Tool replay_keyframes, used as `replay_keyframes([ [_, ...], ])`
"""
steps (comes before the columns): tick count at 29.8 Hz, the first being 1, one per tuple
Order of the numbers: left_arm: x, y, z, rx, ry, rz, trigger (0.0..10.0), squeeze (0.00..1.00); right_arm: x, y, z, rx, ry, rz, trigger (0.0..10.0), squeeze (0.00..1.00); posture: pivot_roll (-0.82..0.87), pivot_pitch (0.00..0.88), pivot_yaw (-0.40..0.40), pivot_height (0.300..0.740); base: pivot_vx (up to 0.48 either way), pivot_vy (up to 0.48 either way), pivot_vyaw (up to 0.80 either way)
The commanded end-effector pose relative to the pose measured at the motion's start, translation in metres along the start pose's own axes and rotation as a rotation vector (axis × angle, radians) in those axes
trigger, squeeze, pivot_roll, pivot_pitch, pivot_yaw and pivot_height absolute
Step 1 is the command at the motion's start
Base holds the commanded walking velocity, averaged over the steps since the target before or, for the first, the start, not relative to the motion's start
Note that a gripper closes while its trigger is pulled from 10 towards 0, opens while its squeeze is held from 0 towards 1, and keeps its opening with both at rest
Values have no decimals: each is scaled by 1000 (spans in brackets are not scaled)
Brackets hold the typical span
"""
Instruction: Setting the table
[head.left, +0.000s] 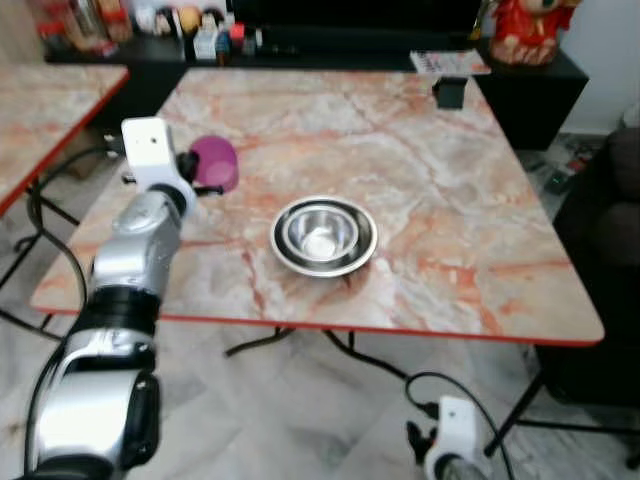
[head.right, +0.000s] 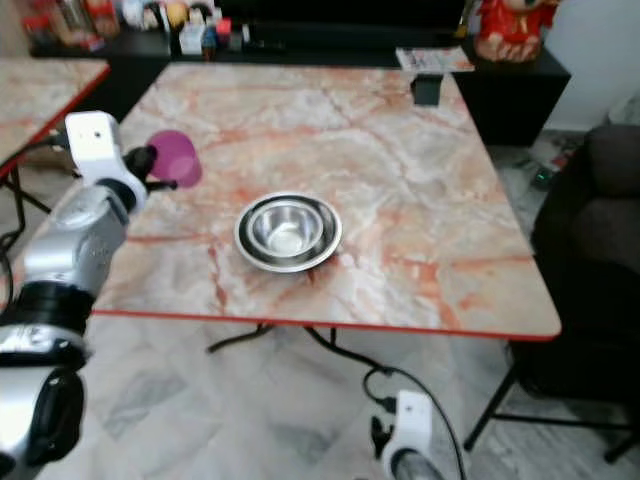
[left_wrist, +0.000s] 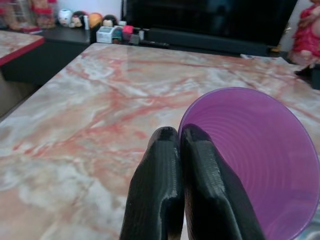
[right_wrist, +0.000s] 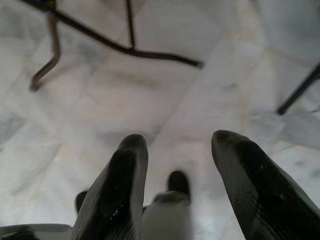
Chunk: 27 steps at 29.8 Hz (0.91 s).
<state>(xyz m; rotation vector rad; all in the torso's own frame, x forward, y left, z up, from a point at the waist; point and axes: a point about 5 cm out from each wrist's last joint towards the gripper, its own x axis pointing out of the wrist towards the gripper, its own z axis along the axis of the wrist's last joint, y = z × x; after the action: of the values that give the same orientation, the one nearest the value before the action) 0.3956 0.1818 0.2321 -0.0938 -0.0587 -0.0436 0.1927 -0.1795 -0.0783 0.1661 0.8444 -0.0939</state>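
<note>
A purple plastic cup (head.left: 215, 163) is at the left side of the marble table (head.left: 420, 160). My left gripper (left_wrist: 178, 135) is shut on the cup's (left_wrist: 250, 155) rim, one finger inside and one outside. The cup is tilted, its mouth facing the wrist camera. Two nested steel bowls (head.left: 322, 236) sit near the table's front middle, to the right of the cup. My right gripper (right_wrist: 180, 145) hangs open high over the tiled floor, below the table's front edge, holding nothing.
A small black object (head.left: 450, 92) stands at the table's far right. A second marble table (head.left: 40, 110) is on the left. A low black cabinet (head.left: 200, 45) with small items runs along the back. A dark sofa (head.left: 610, 250) is at the right. A cable (head.left: 440, 385) hangs from my right gripper.
</note>
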Motion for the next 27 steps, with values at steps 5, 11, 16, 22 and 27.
replay_keyframes([
  [5, -3, 11, 7, 35, -11, 29, 10000, 0, 1, 8, -1, 12, 4, 17, 10000, 0, 26, 101, -16, 740, 317, 0, 0],
  [11, -4, 12, 6, 34, 2, 35, 10000, 0, 0, 6, -3, 9, 8, 16, 10000, 0, 27, 107, -21, 740, 315, 0, 0],
  [16, -5, 12, 0, 49, 32, 35, 10000, 0, -1, 5, -5, 4, 13, 17, 10000, 0, 28, 108, -27, 740, 247, 0, 0],
  [22, -6, 8, -4, 65, 60, 11, 10000, 0, -1, 3, -4, -4, 14, 14, 10000, 0, 28, 113, -38, 740, 0, 0, 0],
  [27, -10, -8, -21, 94, 142, -71, 10000, 0, -1, 0, -4, -30, 20, 19, 10000, 0, 29, 120, -50, 740, 0, 0, 0],
])
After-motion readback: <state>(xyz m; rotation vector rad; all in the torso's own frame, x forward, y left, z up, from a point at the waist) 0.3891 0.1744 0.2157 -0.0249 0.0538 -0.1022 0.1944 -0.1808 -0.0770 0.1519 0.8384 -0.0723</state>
